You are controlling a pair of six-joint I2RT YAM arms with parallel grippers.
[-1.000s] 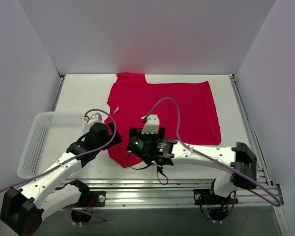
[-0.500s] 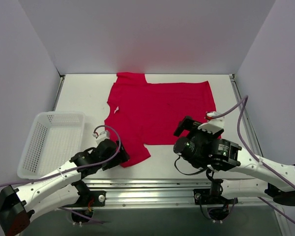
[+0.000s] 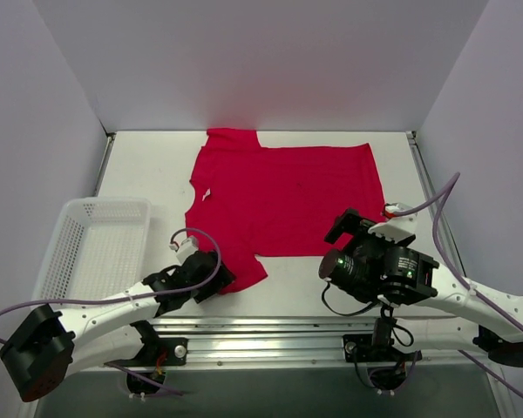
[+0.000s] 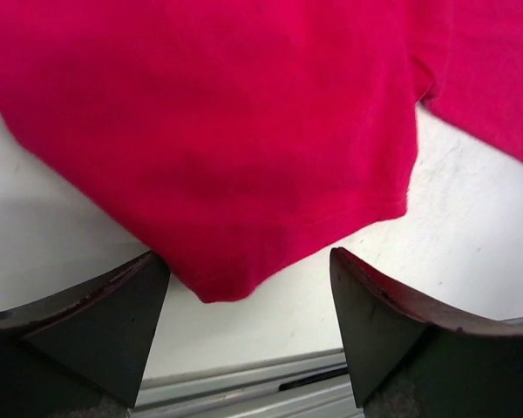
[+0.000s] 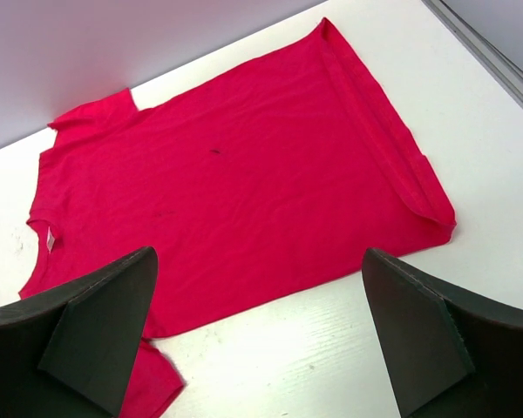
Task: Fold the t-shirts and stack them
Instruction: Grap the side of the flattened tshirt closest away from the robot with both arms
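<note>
Right arm has backed off toward the near right corner of the desk [image 3: 148, 165] since half a second ago, and the left one has crept a little closer to the near edge.

Red t-shirt [image 3: 288, 196] is lying flat in the middle of the desk, reaching up to the far edge. Its collar points at the left edge and its hem at the right edge. One sleeve sits at the far edge and the other hangs toward the near edge. You can just see the small white neck tag [image 5: 50, 239] in the right wrist view.

Left gripper [image 4: 248, 270] is spread wide, with the tip of the near sleeve sitting between its fingers (not pinched).

Right gripper [image 5: 257, 261] is also spread, up above the shirt's near edge and holding nothing.

White mesh basket [image 3: 87, 248] sits by the near left corner, clear of the shirt.
</note>
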